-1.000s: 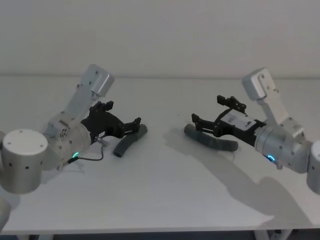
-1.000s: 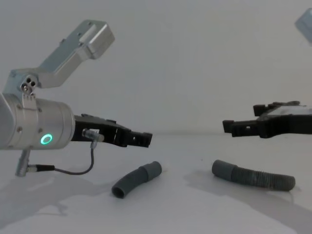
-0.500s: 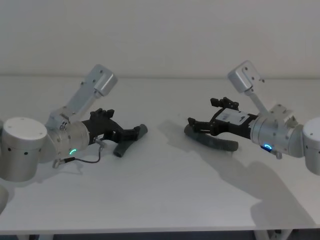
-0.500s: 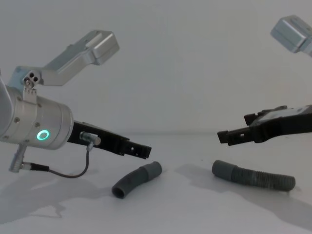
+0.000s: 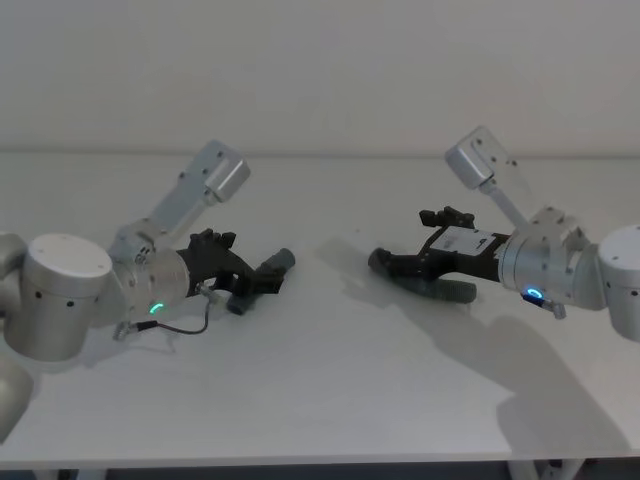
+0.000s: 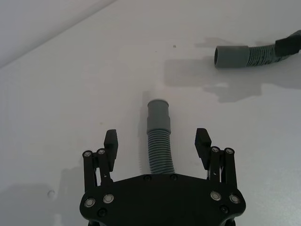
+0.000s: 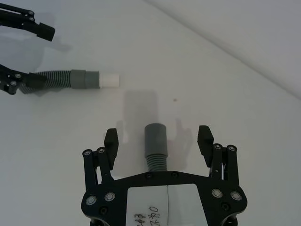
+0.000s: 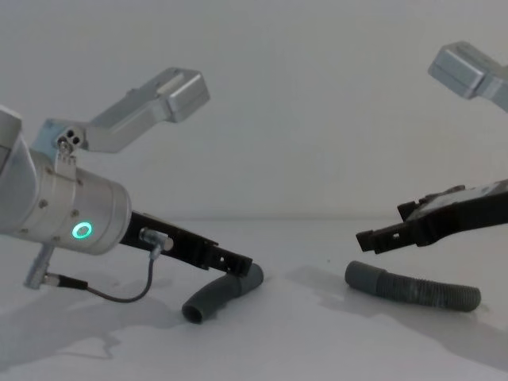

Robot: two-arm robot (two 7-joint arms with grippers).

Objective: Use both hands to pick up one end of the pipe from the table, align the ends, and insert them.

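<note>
On the white table (image 5: 320, 400) lie two pieces of grey ribbed pipe. The short curved piece (image 5: 281, 262) is on the left and the longer piece (image 5: 445, 291) on the right. My left gripper (image 6: 157, 141) is open and low over the table, its fingers on either side of the short piece (image 6: 160, 150), whose smooth end (image 6: 158, 113) points ahead of them. My right gripper (image 7: 158, 138) is also open and straddles the cuffed end (image 7: 155, 139) of the longer piece. From the chest, the left gripper (image 8: 238, 262) sits at the short piece (image 8: 208, 302); the right gripper (image 8: 369, 238) hangs just above the longer piece (image 8: 421, 291).
A thin black cable (image 8: 119, 295) loops under the left wrist near the tabletop. A plain wall stands behind the table. Bare white surface stretches between the two pieces and toward the front edge.
Both grippers have come down and forward, from hovering above the pipe pieces to straddling them near the table. The pipe pieces have not moved.
</note>
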